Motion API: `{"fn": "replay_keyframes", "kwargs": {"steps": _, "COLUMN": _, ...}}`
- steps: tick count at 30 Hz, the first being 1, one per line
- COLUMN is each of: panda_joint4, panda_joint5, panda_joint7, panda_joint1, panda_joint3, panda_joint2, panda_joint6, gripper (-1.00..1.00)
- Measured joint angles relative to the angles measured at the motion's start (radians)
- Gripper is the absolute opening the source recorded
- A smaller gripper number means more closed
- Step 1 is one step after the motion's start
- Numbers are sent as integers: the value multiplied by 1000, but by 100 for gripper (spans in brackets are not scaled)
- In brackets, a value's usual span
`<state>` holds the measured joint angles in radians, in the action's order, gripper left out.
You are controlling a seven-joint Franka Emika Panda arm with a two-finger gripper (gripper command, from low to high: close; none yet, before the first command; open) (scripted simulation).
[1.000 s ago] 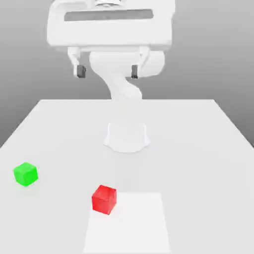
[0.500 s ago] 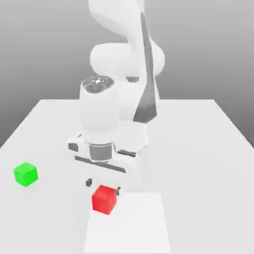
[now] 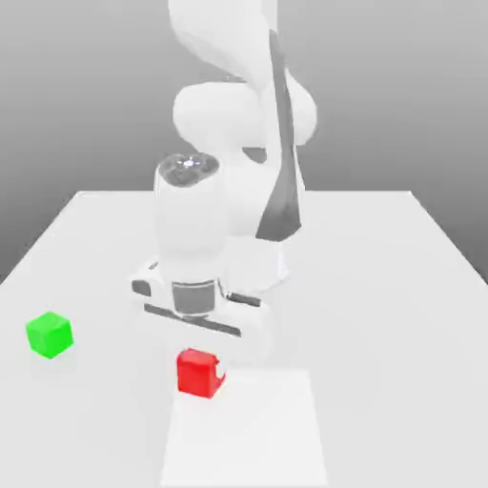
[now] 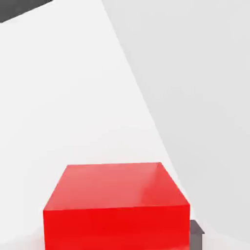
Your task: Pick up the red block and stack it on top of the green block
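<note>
Since I'm going from the exterior view's left, first up is the green block (image 3: 50, 335), sitting by itself on the table (image 3: 400, 334), well apart from the arm. Next along is the wrist (image 3: 191, 238), pretty much upright, dark-capped on top and pointing straight down at the tabletop. Under it the wide hand body (image 3: 205, 329) is turned at an angle to the camera, so its long dark slot slopes down toward the exterior view's right. The gripper (image 3: 200, 370) is down low and narrowed onto the red block (image 3: 198, 374), so yeah, it's got hold of it. In the hand view the block sits right up close, with a dark fingertip pad (image 4: 196, 237) against one side. The block is by the near-left corner of the gripper's work spot, I mean the far left corner of the pale square (image 3: 246, 429) as the exterior view shows it. Can't tell if its underside is touching anything. Further right, the arm (image 3: 281, 143) is folded over: the big white links stand behind the hand, and the long dark-edged one runs up out of the top of the frame, with the base (image 3: 267, 272) partly hidden behind the hand.
</note>
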<state>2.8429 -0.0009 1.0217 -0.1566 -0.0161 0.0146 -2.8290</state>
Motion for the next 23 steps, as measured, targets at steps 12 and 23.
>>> {"fn": "replay_keyframes", "kwargs": {"steps": 12, "panda_joint4": -83, "panda_joint5": -50, "panda_joint7": -193, "panda_joint1": -405, "panda_joint3": -262, "panda_joint2": 66, "panda_joint6": 145, "gripper": -100}}
{"fn": "replay_keyframes", "kwargs": {"steps": 23, "panda_joint4": -114, "panda_joint5": 131, "panda_joint7": -379, "panda_joint1": -500, "panda_joint3": -261, "panda_joint2": -146, "panda_joint6": -24, "gripper": 100}}
